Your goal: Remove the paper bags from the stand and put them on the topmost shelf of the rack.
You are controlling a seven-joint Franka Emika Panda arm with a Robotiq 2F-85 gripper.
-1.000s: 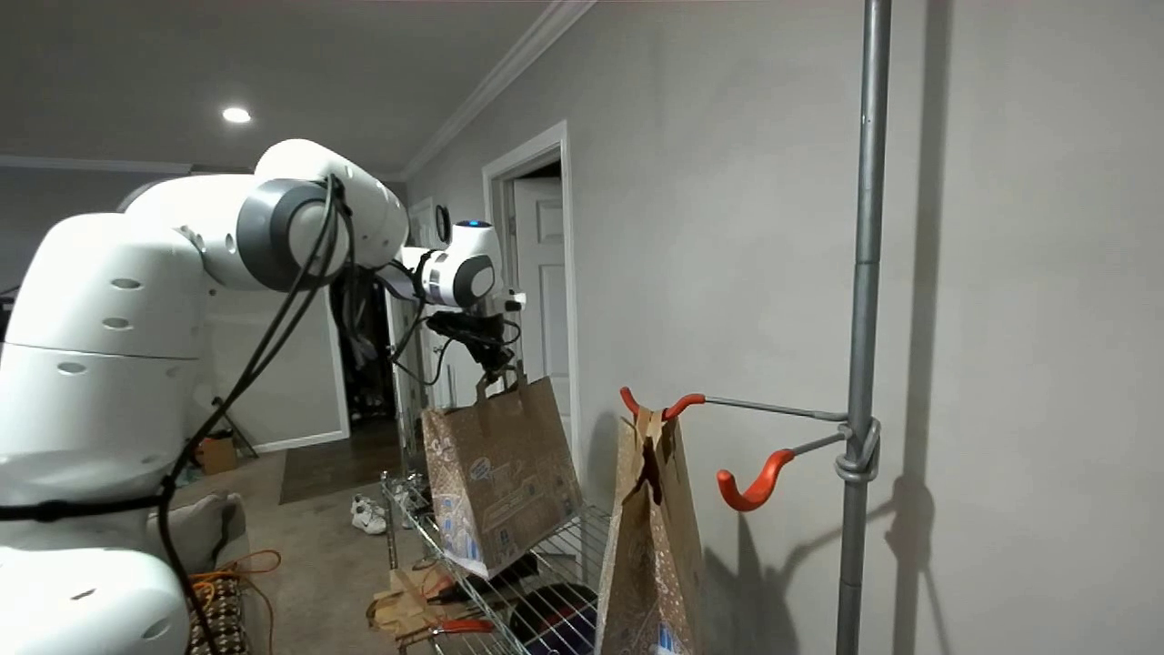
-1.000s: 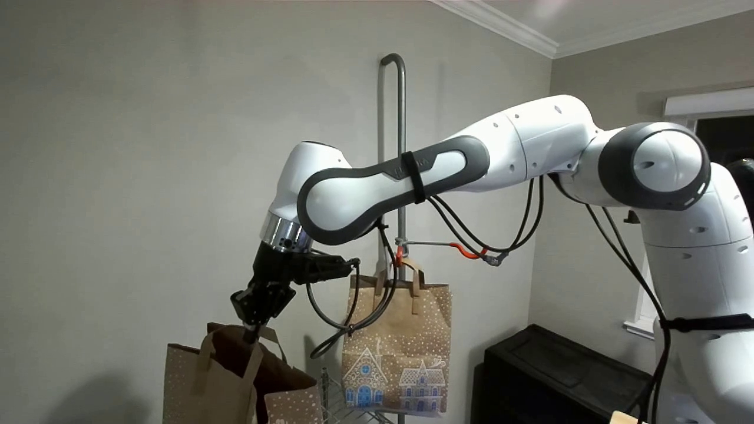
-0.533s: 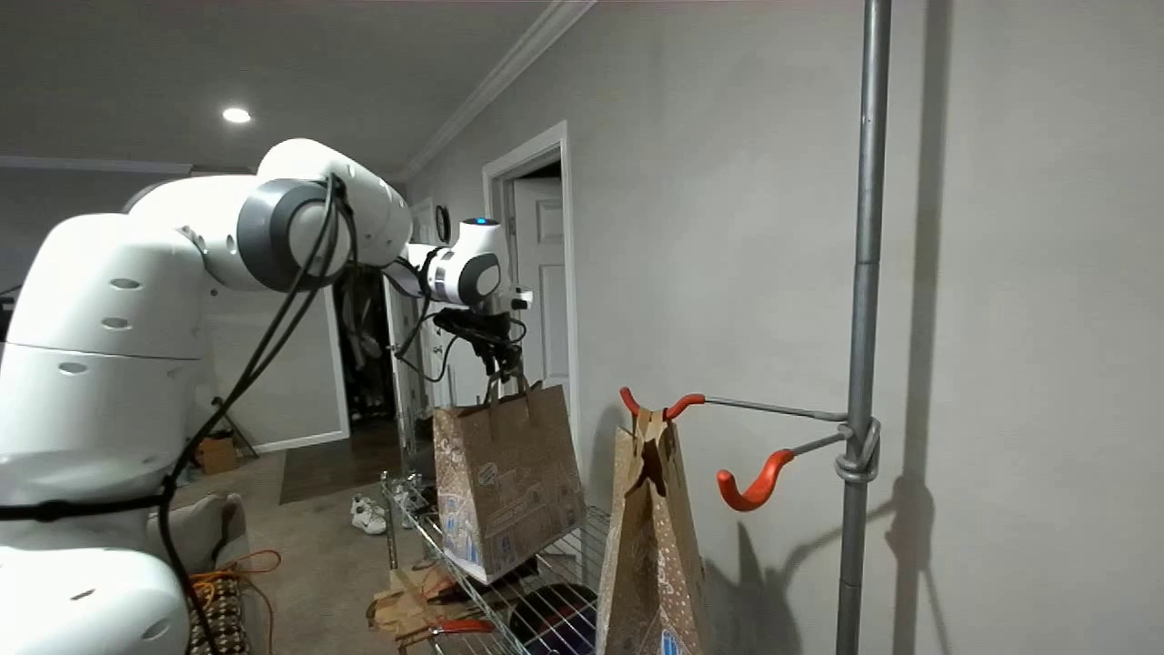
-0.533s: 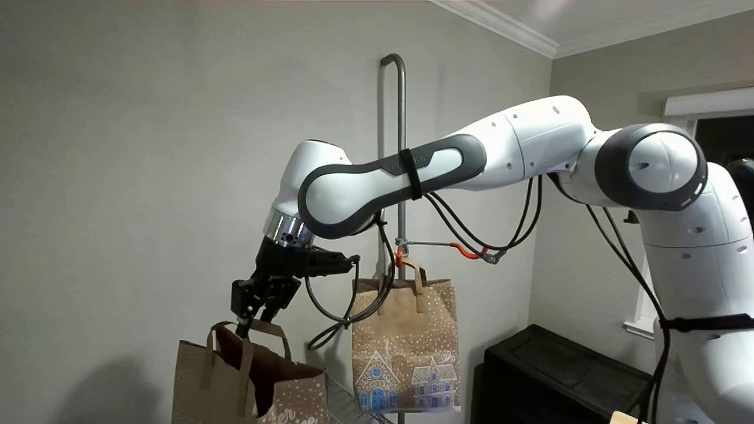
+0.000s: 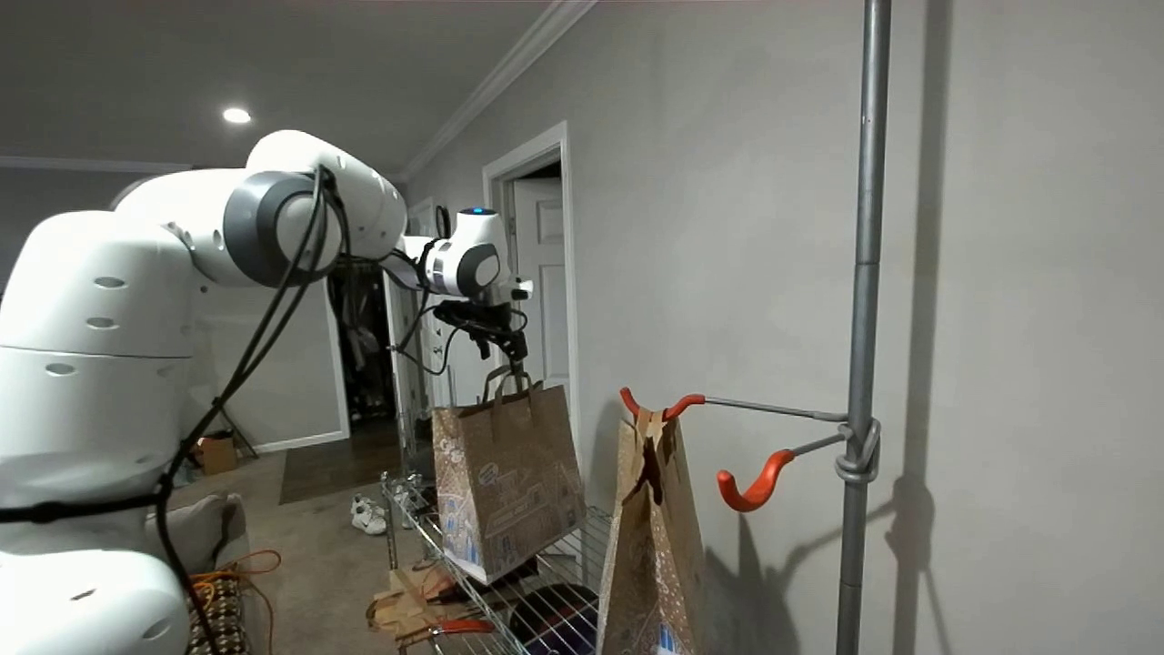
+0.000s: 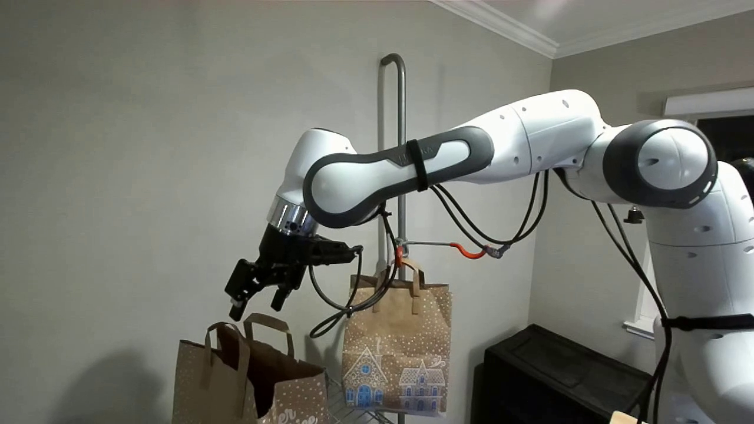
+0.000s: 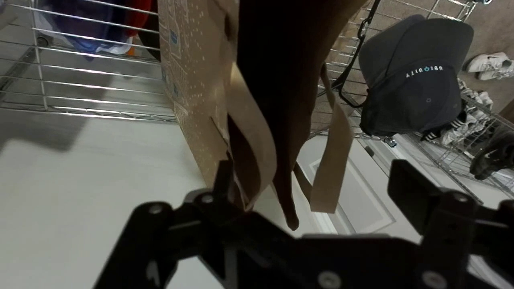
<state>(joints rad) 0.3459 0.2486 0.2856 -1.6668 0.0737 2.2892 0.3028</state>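
Observation:
One paper bag (image 5: 509,482), brown and dotted, stands on the topmost shelf (image 7: 100,114) of the chrome wire rack (image 5: 391,532). Its mouth gapes and both handles (image 6: 268,321) stick up. Just above them my gripper (image 6: 257,309) hovers with its jaws wide apart. In the wrist view the handle loops rise loosely between the fingers, gripped by neither; one finger (image 7: 223,176) appears close to a handle. Another paper bag (image 6: 400,347), printed with houses, hangs by its handles from an orange-red hook of the stand (image 5: 868,273).
A further orange-red hook (image 5: 755,487) juts from the pole. Beyond the bag a black cap (image 7: 417,76) sits at the rack's far end. Various items lie below the shelf wires. A grey wall runs behind the rack, and a black bin (image 6: 559,371) stands near the arm's base.
My gripper has opened, letting go of the handles, and risen a little. The bag on the shelf has shifted slightly and settled. The hanging bag sways a bit.

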